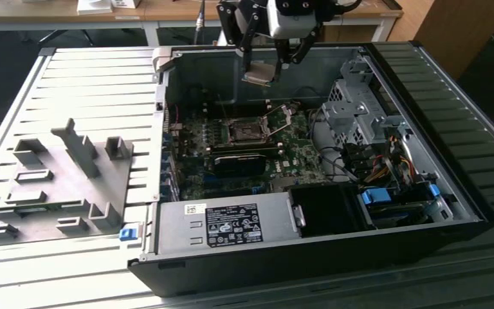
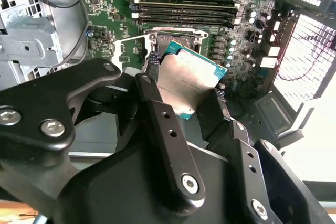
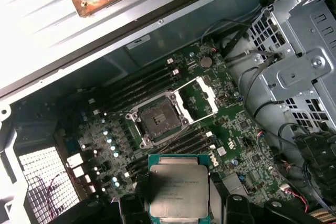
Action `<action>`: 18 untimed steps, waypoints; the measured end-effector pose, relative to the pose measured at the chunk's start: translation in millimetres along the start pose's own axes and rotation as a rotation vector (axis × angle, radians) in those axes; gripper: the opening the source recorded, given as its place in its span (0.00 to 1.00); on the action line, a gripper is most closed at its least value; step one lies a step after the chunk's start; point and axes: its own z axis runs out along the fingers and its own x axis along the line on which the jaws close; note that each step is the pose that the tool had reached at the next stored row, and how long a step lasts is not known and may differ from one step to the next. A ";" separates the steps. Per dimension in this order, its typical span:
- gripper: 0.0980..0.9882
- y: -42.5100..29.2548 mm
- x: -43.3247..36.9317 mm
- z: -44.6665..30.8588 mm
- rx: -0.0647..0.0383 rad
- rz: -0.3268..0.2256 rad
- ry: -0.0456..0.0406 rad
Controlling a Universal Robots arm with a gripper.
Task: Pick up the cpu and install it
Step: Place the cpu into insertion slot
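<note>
From the exterior view I could make out the fingertips of the black two-fingered gripper (image 1: 266, 63), and the arm's housing was cut off by the frame's upper edge. There the cpu (image 1: 258, 73), a thin square chip with a silver-grey metal top, hung tilted above the open black computer case (image 1: 229, 261), near its far wall and well clear of the green motherboard (image 1: 277, 170).

Both wrist views told me more. The jaws were wide open on the cpu (image 2: 191, 80), with a finger (image 2: 160, 114) on each opposite edge. In the second wrist view the chip hid part of the dark square socket with its metal frame (image 2: 176, 39). The first wrist view showed the socket (image 3: 159, 119) whole, its hinged frame (image 3: 198, 94) swung open and the cpu (image 3: 178, 187) apart from it. The gripper (image 3: 178, 205) was cut off at the picture's edge.

Black memory slots (image 3: 139, 90) ran just beside the socket. The grey metal drive cage (image 3: 304, 72) stood well apart, so there was open room over the socket. A grey plastic fixture block (image 1: 67, 180) lay outside the case on the slatted metal table (image 1: 92, 84).
</note>
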 end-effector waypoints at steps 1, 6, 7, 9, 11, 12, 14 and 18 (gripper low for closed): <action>0.49 0.0 0.0 0.0 0.000 0.003 -0.0002; 0.49 0.0 -0.1 0.2 -0.002 0.045 -0.0034; 0.49 0.0 -0.1 0.3 -0.002 0.055 -0.0042; 0.49 0.0 -0.1 0.4 -0.003 0.076 -0.0058; 0.49 0.0 -0.1 0.6 -0.004 0.098 -0.0075; 0.49 0.0 -0.1 0.7 -0.005 0.109 -0.0083; 0.49 0.3 0.1 0.8 -0.006 0.134 -0.0102; 0.49 0.9 0.4 1.0 -0.007 0.176 -0.0134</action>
